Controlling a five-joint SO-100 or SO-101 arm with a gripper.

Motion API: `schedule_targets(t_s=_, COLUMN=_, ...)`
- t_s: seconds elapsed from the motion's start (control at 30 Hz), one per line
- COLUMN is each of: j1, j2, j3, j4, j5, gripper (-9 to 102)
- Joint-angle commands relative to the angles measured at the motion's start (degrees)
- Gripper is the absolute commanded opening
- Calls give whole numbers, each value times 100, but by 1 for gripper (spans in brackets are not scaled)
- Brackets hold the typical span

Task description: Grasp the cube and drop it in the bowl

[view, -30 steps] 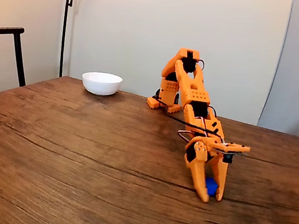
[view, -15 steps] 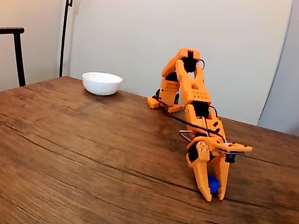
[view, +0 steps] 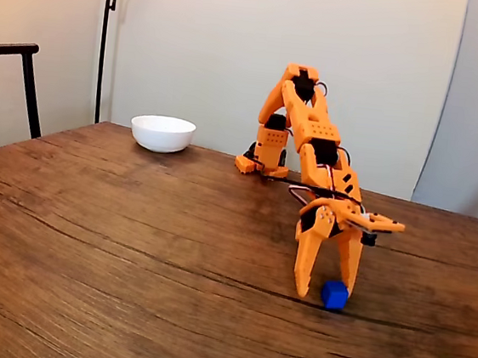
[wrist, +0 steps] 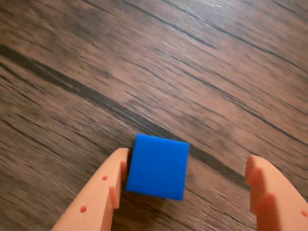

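- Reaching forward and down from its base at the table's far edge, the orange arm (view: 311, 144) points its gripper (view: 324, 292) at the tabletop, fingertips just above the wood.
- Jaws are spread; the cube (view: 334, 295) sits on the table between them.
- Seen from the wrist, the cube (wrist: 158, 166) touches the left finger (wrist: 103, 192) and stands well clear of the right one.
- Far left in the fixed view stands the bowl (view: 163, 132), well apart from the cube.
- Dark-grained wooden table (view: 112, 243), pale wall, black chair (view: 9, 91), lamp pole (view: 105, 37).
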Motion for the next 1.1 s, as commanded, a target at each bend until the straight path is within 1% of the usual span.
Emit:
schedule_targets(t_s=0.0, j1=-35, j2=448, j3=0, j4=9, j5=9, gripper=34)
schedule_targets(t_s=0.77, j1=-176, j2=360, j3=255, j4=-44, j5=-88, gripper=33)
schedule_targets(t_s=0.83, j1=-176, j2=360, j3=255, j4=-44, j5=-88, gripper=31)
schedule_targets(t_s=0.97, j1=-123, j2=360, j3=255, j4=-44, j5=-88, gripper=20)
schedule_targets(t_s=1.07, j1=-97, j2=360, j3=255, j4=-44, j5=-88, gripper=17)
